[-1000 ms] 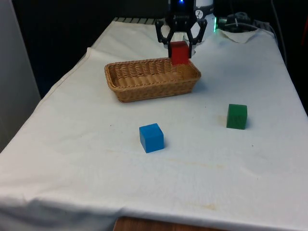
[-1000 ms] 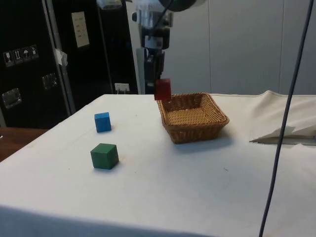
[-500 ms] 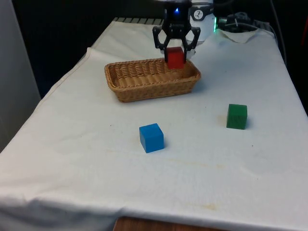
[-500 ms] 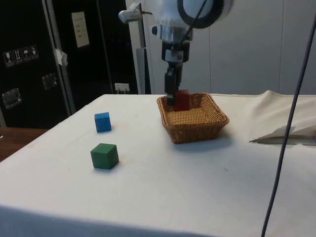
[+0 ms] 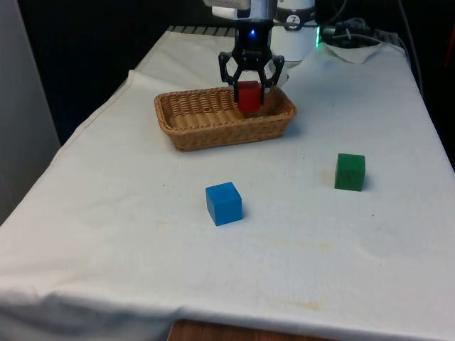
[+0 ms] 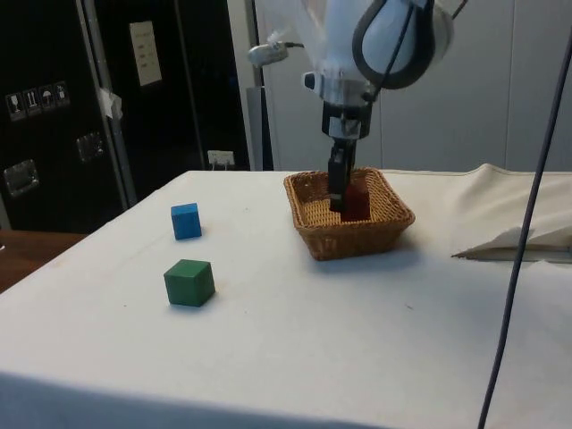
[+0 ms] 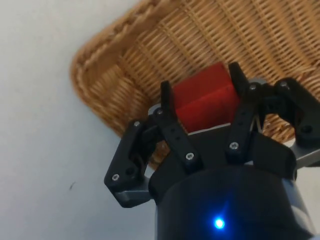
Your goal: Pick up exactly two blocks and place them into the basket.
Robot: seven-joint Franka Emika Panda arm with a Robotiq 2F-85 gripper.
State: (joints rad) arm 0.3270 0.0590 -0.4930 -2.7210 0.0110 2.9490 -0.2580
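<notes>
Change since a second ago: the gripper point(image 5: 249, 87) has moved from above the basket's right end, as the front view has it, to over the basket's inside, and it has come lower; the red block point(image 5: 249, 98) has travelled with it.
Change in the side view: the red block point(image 6: 355, 202), which hung outside and above the near-left rim, now sits low between the basket walls, partly hidden by the rim.
Unchanged: the blue block point(image 5: 224, 203) and the green block point(image 5: 350, 171) lie where they lay before.
Pincer: clenched on the red block point(image 7: 207, 101), one finger point(image 7: 172, 121) on each side of it.
Red block height: whether it touches the basket floor cannot be told.
Basket: the wicker basket point(image 5: 186, 133) stands on the white cloth point(image 5: 106, 213) toward the far end of the table; in the wrist view its rim point(image 7: 107, 50) curves just beside the fingers.
Basket contents: the red block, held by the gripper, toward the front view's right part; the woven floor to the front view's left of it is bare.
Open room: wide bare cloth between basket and the two loose blocks.
Blue block: on the cloth, well apart from the basket, nearer the camera.
Green block: at the front view's right, well apart from the blue block and nearer the cloth's right edge.
Side view layout: blue block point(image 6: 186, 220) and green block point(image 6: 189, 281) left of the basket point(image 6: 357, 237), apart from each other.
</notes>
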